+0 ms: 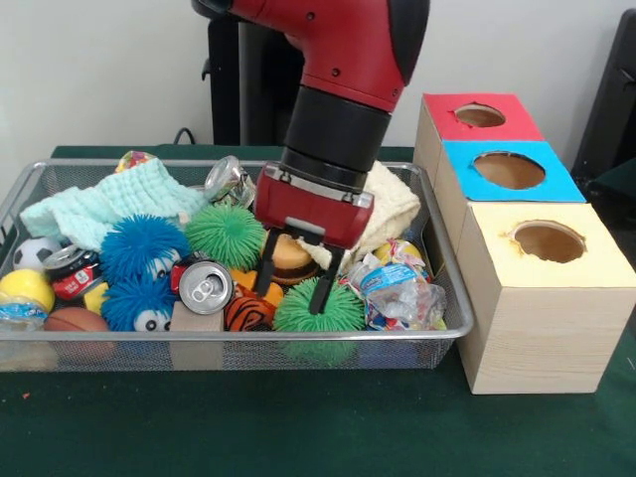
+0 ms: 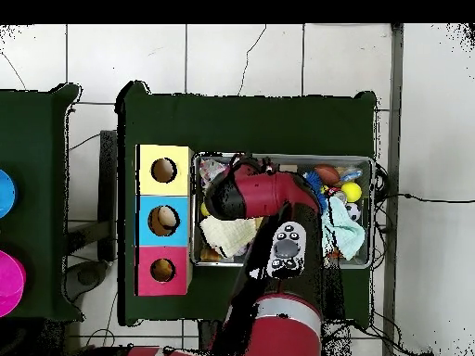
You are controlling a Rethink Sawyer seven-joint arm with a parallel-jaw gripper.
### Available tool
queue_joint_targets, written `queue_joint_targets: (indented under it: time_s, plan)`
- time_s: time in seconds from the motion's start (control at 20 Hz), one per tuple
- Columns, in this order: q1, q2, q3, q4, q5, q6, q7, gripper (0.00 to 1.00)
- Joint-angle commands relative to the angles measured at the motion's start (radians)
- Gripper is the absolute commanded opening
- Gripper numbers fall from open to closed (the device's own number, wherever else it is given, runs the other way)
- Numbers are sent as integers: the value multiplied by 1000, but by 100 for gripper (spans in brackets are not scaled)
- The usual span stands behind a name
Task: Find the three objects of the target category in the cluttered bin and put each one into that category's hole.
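Green-clothed table (image 1: pixel 298 427), white wall (image 1: pixel 99 70), tiled floor (image 2: pixel 278 56) w/ cables

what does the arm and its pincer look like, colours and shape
The arm has a glossy red shell with a black cylindrical wrist section. The pincer has a boxy red body with a silver band on top and two thin black fingers.

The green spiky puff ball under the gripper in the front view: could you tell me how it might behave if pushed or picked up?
The green puff ball looks soft, so its spikes would likely bend and slip from the open gripper. Being round, it may roll toward the orange striped toy if nudged. It probably weighs little for its size.
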Motion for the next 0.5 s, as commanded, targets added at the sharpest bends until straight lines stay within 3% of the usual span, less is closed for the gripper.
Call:
queue_joint_targets:
  time_s: [0.05,0.35,0.5]
  plan:
    - [-9,73,-35,0,-2,-59,136,100]
    - [-25,87,-39,-5,0,-77,123,100]
    - [-70,103,21,17,5,-38,87,100]
